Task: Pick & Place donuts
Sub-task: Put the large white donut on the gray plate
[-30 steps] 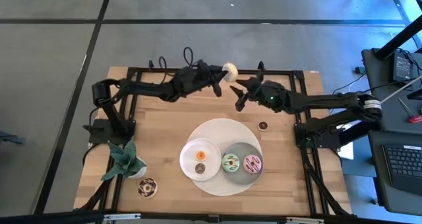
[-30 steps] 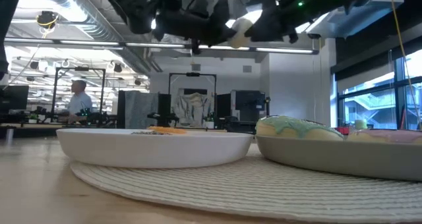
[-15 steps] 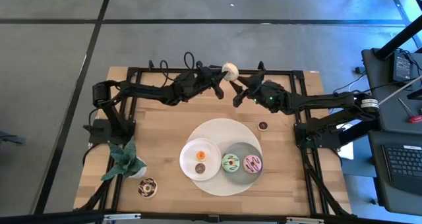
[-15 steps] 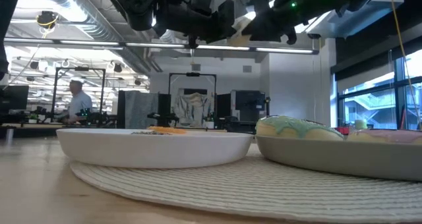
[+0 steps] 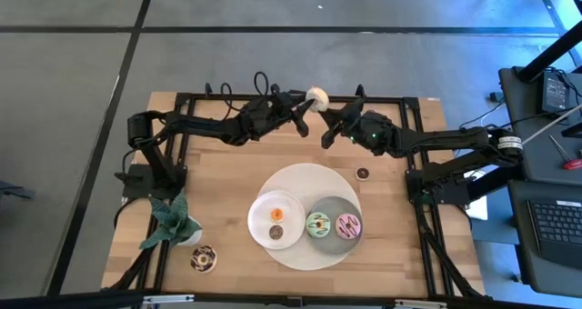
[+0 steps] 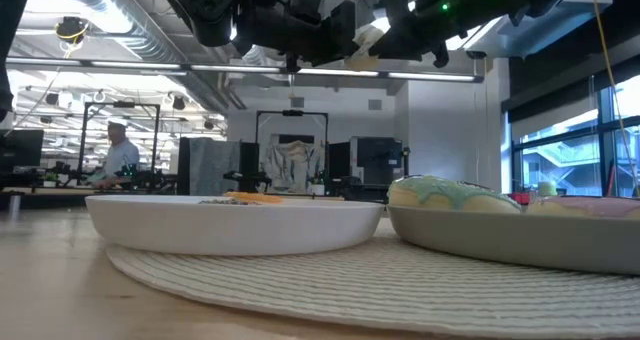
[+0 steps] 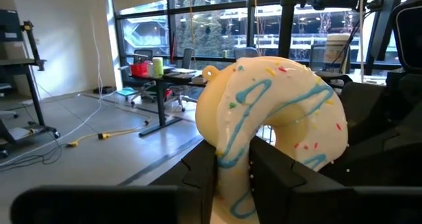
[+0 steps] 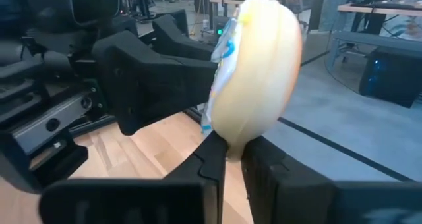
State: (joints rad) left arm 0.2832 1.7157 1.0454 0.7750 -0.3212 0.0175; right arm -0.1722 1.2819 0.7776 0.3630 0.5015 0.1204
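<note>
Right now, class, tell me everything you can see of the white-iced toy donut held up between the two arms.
The white-iced toy donut is a cream-coloured ring with pale blue drizzle and coloured sprinkles, seemingly soft. It stands on edge above the table's far edge, clamped by the left gripper on one side and the right gripper on the other. Nothing else touches it.

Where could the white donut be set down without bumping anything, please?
Bare wood lies between the plant and the white plate, and in the table's near right corner. The mat is crowded; the grey plate already holds two donuts.
</note>
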